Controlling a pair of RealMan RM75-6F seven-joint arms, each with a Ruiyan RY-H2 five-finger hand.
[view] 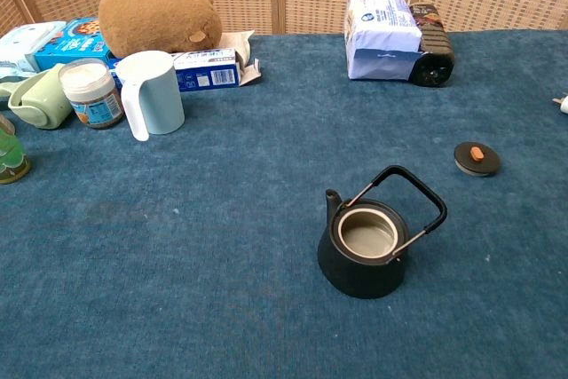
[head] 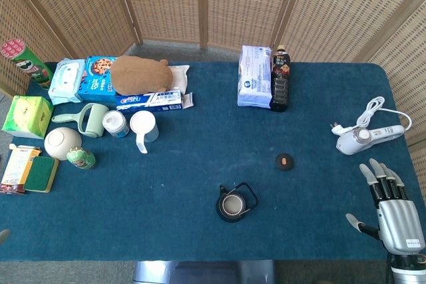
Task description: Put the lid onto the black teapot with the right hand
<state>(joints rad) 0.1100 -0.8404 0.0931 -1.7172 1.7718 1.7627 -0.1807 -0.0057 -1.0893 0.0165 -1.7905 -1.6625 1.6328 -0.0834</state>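
Progress: nothing of the task looks done yet; the pot stands open, its cover lies apart on the cloth, and no hand touches either. Reaching, picking up and placing all remain, as I judge it.

Left hand: only a fingertip shows, at the head view's left edge.

Plush toy (view: 160, 17): far up and left of the teapot; brown, soft, rounded, lying on flat printed boxes.

White cup (view: 151, 91): up and left of the teapot; smooth, pale, cylindrical, with a handle on its side.

Black teapot (view: 368, 250): near the table's front edge, about midway across; squat and round, matt dark body like cast iron, short spout pointing up-left, thin wire bail handle standing up and leaning right, mouth open with a pale inner rim.

Table (head: 200, 177): covered in blue carpet-like cloth with a fine nap.

Lid (view: 477, 157): up and right of the teapot, well apart from it; a small flat dark disc lying knob-up, the knob a brownish bead.

White packet (view: 380, 31): far behind the teapot, slightly right; glossy soft wrapper, with a dark bottle lying against its right side.

Right hand (head: 393, 207): far right of the teapot, near the table's right front corner, well apart from the lid too; metallic grey back, dark fingers straightened and spread, holding nothing.
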